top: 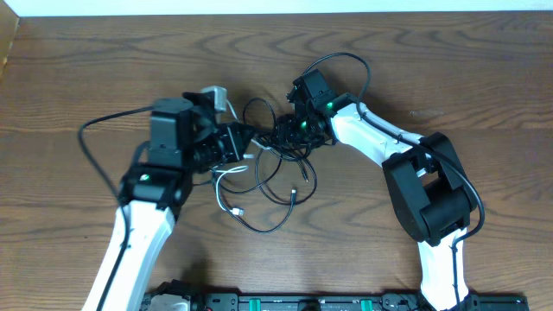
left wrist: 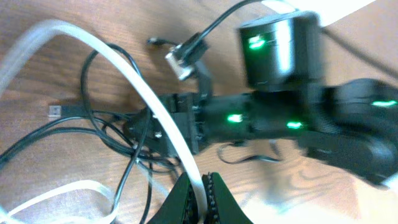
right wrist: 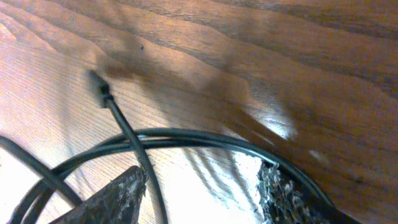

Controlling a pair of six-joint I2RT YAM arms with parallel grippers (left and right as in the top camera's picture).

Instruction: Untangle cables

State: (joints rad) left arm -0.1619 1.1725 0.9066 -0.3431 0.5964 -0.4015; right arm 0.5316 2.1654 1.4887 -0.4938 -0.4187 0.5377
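Cables: knotted in the middle of the table, black loops crossing, with both grippers at the knot.
Overhead, white cable: curled at the knot's lower left, one end running in under the left gripper.
Overhead, right gripper: at the knot's upper right, close to the left one and facing it.
Left wrist, jaws: closed on the white cable, which arched away over the black strands.
Right wrist, jaws: stood apart, holding nothing; a black loop lay on the wood between them, and a plug lay free beyond.
Doing it well: probably pin the black loop with the right, then draw the white cable out slowly to the left, keeping it low and watching for plugs snagging.
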